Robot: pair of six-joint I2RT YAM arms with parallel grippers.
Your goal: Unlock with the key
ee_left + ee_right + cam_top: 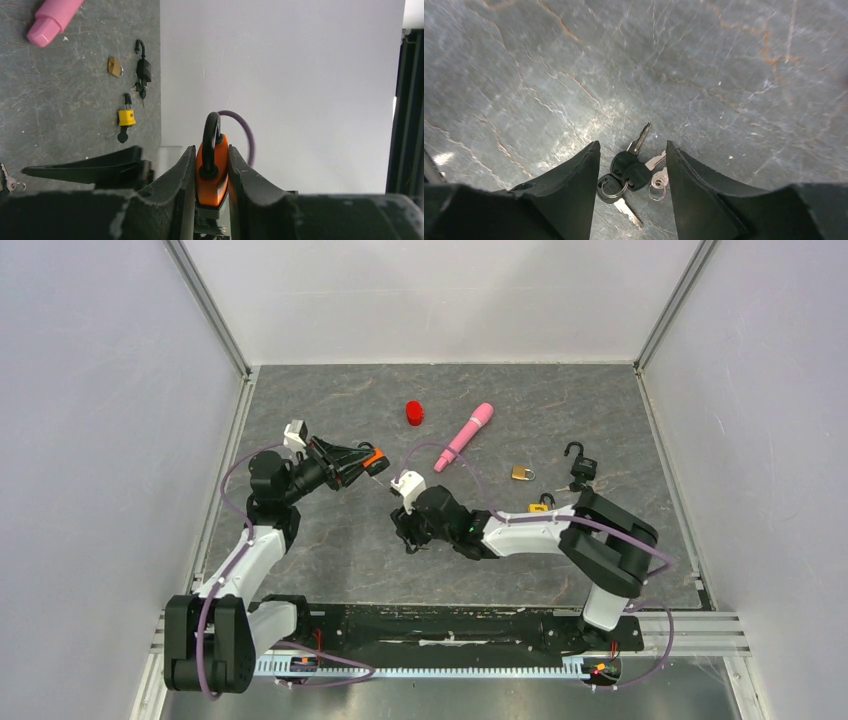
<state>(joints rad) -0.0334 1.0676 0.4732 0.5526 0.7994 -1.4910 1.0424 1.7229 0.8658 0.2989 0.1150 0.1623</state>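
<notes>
An orange padlock [212, 172] with a black shackle pointing toward the back of the table is pinched between the fingers of my left gripper [211, 155], held up above the table at the left [372, 462]. A bunch of keys [631, 170] with black heads and a small silver key on rings lies flat on the grey stone tabletop. My right gripper [633, 150] hangs directly over the bunch, jaws open, one finger on each side of the keys and neither touching them. In the top view the right gripper [408, 535] points down at mid-table and hides the keys.
A pink cylinder [465, 435] and a red cap [415, 413] lie at the back. To the right are a brass padlock [522, 473], a black padlock [580, 465] and a yellow padlock [541, 505]. White walls enclose the table.
</notes>
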